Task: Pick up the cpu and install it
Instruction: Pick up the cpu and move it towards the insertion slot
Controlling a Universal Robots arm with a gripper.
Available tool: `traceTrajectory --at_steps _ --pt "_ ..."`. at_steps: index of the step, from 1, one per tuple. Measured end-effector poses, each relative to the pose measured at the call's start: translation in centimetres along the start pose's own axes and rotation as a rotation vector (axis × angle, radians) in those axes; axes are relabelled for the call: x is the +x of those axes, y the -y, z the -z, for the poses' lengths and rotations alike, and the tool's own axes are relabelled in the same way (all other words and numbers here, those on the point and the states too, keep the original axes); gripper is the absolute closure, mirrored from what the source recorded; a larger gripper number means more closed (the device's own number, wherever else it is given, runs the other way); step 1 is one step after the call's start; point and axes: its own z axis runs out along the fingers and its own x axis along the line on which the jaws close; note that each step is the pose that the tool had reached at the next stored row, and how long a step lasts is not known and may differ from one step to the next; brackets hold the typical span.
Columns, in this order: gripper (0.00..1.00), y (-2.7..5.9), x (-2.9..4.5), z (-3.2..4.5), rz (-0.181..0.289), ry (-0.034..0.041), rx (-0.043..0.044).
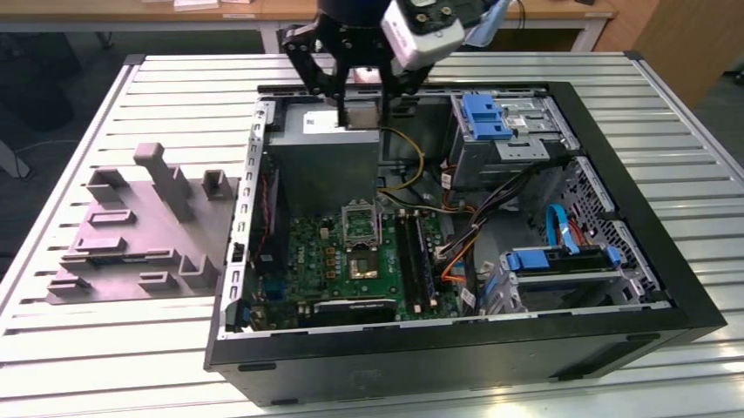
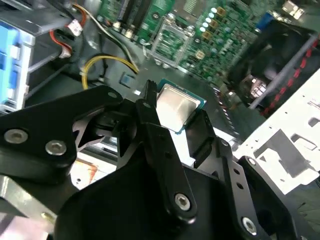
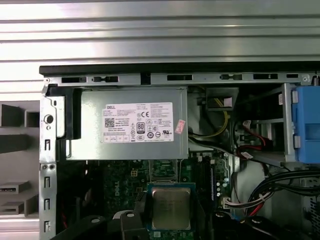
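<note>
The cpu [image 1: 361, 114] is a small silvery square chip, and my gripper [image 1: 361, 104] is shut on it. It hangs above the grey power supply [image 1: 328, 161] at the far end of the open computer case. In both wrist views the cpu [image 2: 175, 106] [image 3: 171, 207] sits flat between the two black fingers [image 2: 148, 112], its metal top facing the cameras. The open cpu socket [image 1: 361, 224] lies on the green motherboard [image 1: 314, 261], nearer the exterior camera than the gripper, and also shows in the second wrist view [image 2: 172, 40].
The brownish square on the board is the socket. Memory sticks [image 1: 413, 261] stand on the exterior view's right of it. Blue drive cages [image 1: 486, 116] [image 1: 558, 259] and loose cables [image 1: 465, 222] fill the case's right side. A grey fixture block [image 1: 139, 226] lies outside the case.
</note>
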Motion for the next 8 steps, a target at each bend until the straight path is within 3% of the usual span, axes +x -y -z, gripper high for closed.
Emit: traceTrajectory --at_steps 5,8 --pt "0.53 -0.09 -2.22 -0.02 0.000 0.0000 0.0000" --pt "0.53 -0.09 -2.37 -0.02 0.000 0.0001 -0.0006"
